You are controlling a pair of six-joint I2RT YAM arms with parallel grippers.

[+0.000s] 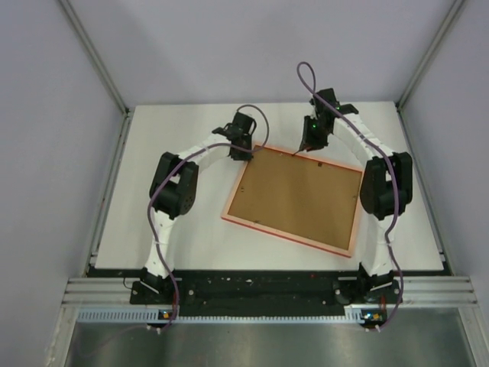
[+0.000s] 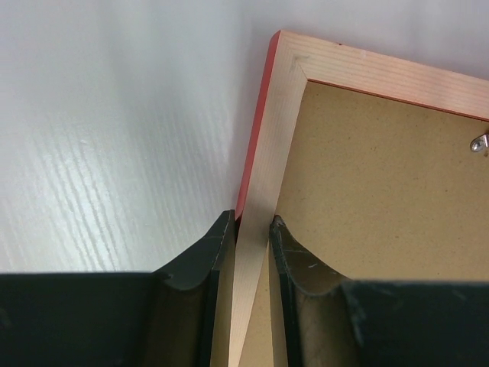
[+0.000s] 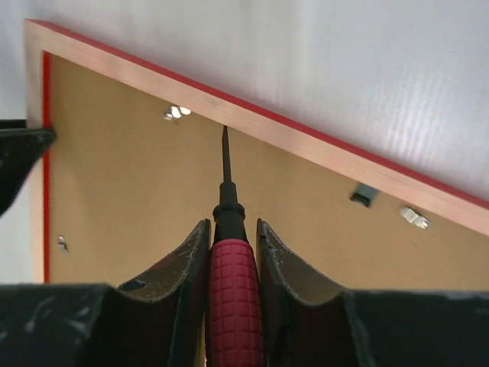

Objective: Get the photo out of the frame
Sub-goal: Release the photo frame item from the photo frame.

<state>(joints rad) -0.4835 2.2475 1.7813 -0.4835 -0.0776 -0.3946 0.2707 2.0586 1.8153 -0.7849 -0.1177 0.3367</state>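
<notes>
L hand [image 2: 250, 229] clamps frame [image 2: 284, 138] edge; R hand [image 3: 231, 229] holds screwdriver [image 3: 233, 294].

Frame [image 1: 294, 200] brown back up on white worktop [image 1: 168, 229]; left gripper [image 1: 246, 155] at far-left corner, right gripper [image 1: 309, 147] at far edge.

White table [image 1: 153, 229], pale grey enclosure walls [image 1: 229, 46], aluminium corner posts [image 1: 95, 57], metal rail [image 1: 260, 289] along near edge

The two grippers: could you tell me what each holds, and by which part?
The left gripper pinches the frame by its side rail near a corner; the right gripper holds a screwdriver by its red handle.
</notes>
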